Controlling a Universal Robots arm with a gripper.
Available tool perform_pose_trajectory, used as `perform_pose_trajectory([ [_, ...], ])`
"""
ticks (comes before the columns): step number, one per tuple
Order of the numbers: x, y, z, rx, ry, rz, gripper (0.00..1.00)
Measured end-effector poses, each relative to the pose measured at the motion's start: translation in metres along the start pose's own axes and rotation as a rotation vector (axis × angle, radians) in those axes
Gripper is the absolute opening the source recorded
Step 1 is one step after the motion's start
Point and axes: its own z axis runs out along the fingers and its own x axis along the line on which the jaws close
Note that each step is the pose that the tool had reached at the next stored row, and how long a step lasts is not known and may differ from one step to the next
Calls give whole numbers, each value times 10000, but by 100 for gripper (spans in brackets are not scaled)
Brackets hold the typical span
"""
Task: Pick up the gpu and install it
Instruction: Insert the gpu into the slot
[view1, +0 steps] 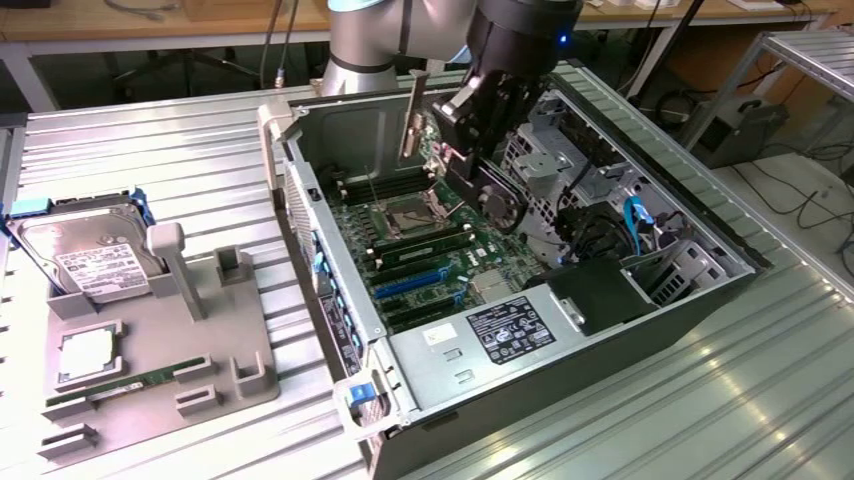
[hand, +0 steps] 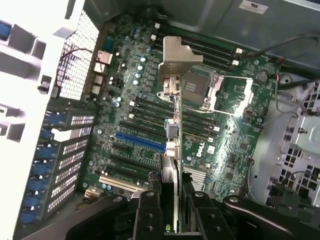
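My gripper (view1: 461, 125) hangs over the open computer case (view1: 310, 215), shut on the gpu (view1: 415, 115). The gpu is upright, its long silver bracket toward the exterior view's left. In the wrist view the gpu (hand: 175, 107) shows edge-on, running out from between my black fingers (hand: 150, 212), with my gripper (hand: 173, 207) clamped on its near end. Its silver bracket (hand: 177, 52) is at the far end. The card floats above the green motherboard (hand: 235, 130), over the row of slots beside the blue slot (hand: 140, 141), apart from the board.
A grey fixture (view1: 174, 340) at the exterior view's left carries a silver hard drive (view1: 87, 255), a processor (view1: 87, 352) and a green memory stick (view1: 127, 383). Inside the case stand a drive cage (view1: 561, 150), blue cables (view1: 634, 215) and a black power supply (view1: 507, 330).
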Motion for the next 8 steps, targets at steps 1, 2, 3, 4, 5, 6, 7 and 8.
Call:
perform_pose_trajectory([
  [1, 0, 0, 8, 2, 12, -338, 26],
  [2, 0, 0, 13, 3, 18, -511, 26],
  [3, 0, -1, 18, 4, 25, -720, 26],
  [4, 0, -1, 23, 5, 31, -887, 26],
  [5, 0, -1, 28, 6, 39, -1083, 26],
  [6, 0, -1, 32, 7, 45, -1241, 26],
  [7, 0, -1, 38, 8, 52, -1447, 26],
  [8, 0, -2, 43, 9, 57, -1618, 26],
])
